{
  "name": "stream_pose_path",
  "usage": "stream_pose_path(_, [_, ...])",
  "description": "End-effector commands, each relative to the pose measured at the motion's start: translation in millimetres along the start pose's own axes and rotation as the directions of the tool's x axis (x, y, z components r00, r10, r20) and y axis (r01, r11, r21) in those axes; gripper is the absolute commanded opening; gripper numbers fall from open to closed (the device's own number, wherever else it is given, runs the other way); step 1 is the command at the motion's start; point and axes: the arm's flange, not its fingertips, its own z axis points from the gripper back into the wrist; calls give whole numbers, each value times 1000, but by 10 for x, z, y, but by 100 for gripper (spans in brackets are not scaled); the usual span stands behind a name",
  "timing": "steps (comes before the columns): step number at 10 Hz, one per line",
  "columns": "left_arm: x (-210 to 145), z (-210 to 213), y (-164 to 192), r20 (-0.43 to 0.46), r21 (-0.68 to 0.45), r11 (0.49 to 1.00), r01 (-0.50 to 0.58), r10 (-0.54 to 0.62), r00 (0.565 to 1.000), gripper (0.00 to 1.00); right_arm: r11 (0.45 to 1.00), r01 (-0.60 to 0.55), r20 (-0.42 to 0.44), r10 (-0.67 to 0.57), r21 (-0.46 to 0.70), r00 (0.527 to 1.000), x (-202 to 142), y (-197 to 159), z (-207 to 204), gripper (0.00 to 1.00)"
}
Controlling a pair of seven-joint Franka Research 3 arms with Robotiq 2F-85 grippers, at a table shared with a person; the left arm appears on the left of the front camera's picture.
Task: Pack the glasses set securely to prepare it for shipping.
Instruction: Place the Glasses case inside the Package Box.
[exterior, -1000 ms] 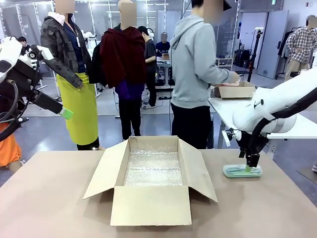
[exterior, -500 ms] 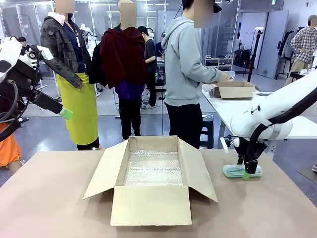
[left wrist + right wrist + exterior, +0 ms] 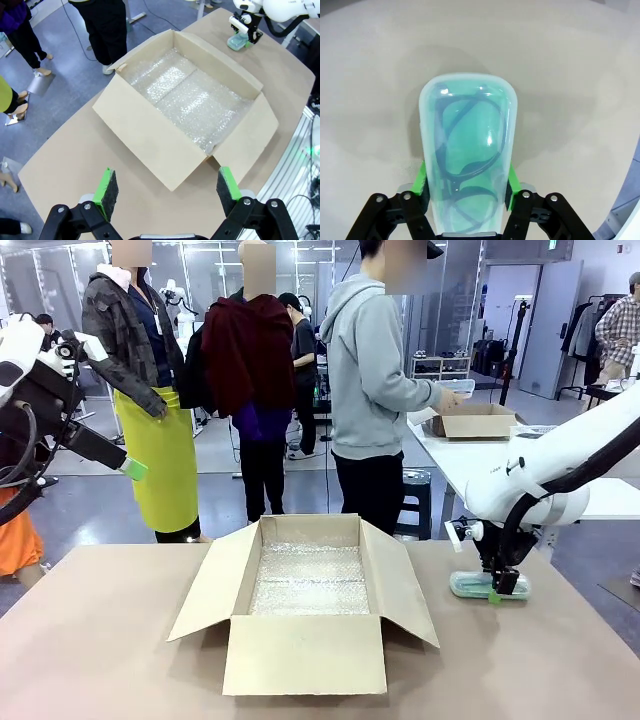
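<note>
Two right fingers (image 3: 512, 186) pinch the pale mint oblong glasses case (image 3: 467, 140) by its long sides, right of the bubble-lined brown cardboard box (image 3: 305, 655), seemingly for lifting; left fingers (image 3: 106, 187) hang spread.

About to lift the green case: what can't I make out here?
- The mint case, near end: right wrist view, cut off by the bottom edge behind the right gripper.
- Its middle: front view, covered by the gripper.
- Its details: left wrist view, too small, partly behind the gripper.
</note>
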Motion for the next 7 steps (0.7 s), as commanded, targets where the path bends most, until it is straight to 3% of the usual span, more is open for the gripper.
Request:
stream_pose_path(1, [5,18,9,10,-15,1000,-1,1,1000,100,999,24,-4,-24,-28,1000,18,31,48,42])
stream_pose_path(3, [5,18,9,10,-15,1000,-1,1,1000,100,998,56,-34,-56,-19,998,90,44,310,22])
stream_pose_path(7, [5,18,9,10,-15,1000,-1,1,1000,100,980,199,47,-199,7,979,289,167,1252,22])
